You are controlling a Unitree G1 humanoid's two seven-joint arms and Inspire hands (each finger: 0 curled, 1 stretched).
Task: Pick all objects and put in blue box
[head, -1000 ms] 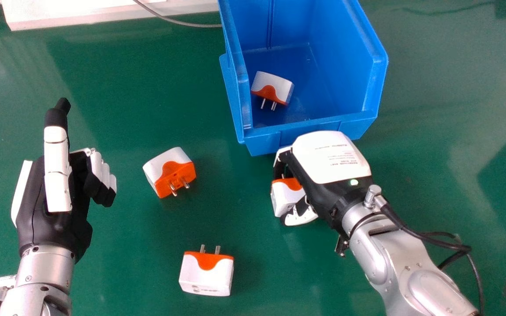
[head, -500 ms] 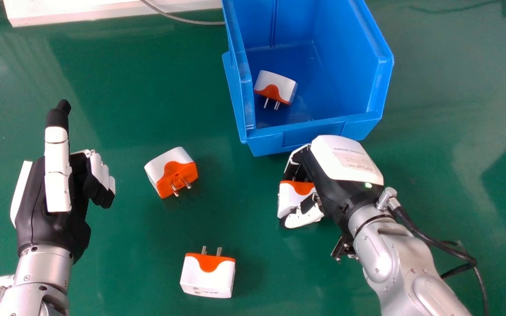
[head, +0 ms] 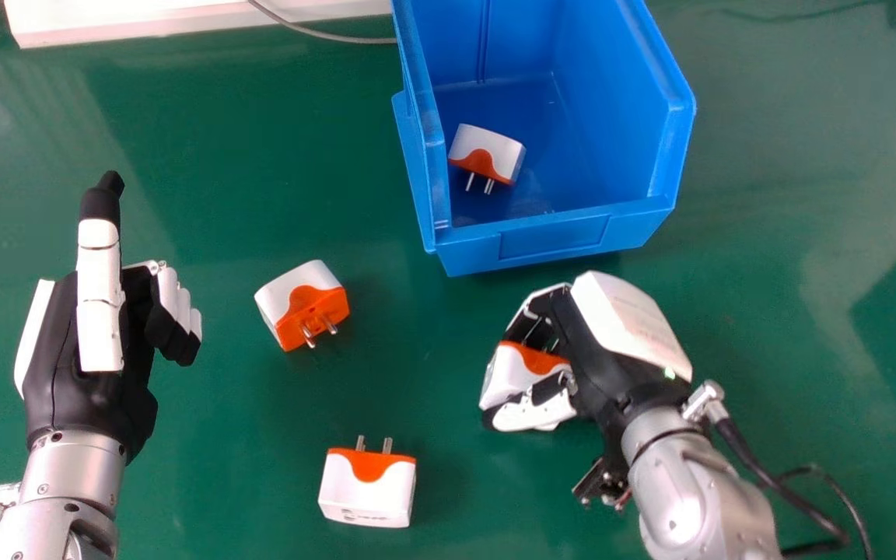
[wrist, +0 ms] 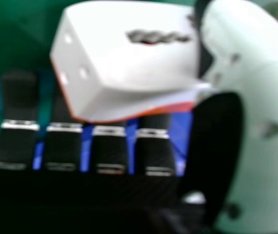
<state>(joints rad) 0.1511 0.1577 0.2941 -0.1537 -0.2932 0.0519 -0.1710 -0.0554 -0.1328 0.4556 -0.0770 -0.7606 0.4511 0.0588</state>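
1. Gripping one white-and-orange plug (head: 512, 376) in the right hand (head: 589, 354), folded snugly round it, thumb on the near side, prongs pointing far. Yep, definitely got it.
2. Holding that one outside the blue box (head: 553, 236), just off the near side. Can't tell if touching the green table (head: 222, 474) or lifted.
3. Seeing pretty much the same up close in the right hand view: pinched between fingers and thumb.
4. Got a boxed plug (head: 487, 152) lying by the left wall, toward the near end, prongs facing near.
5. Got a tilted plug (head: 302, 306) out on the table, left of and nearer than the box, well apart from both hands.
6. Got the nearest plug (head: 366, 491) a bit right of the tilted one, prongs facing far.
7. Keeping nothing in the left hand (head: 94, 389), over at the left with fingers curled in.
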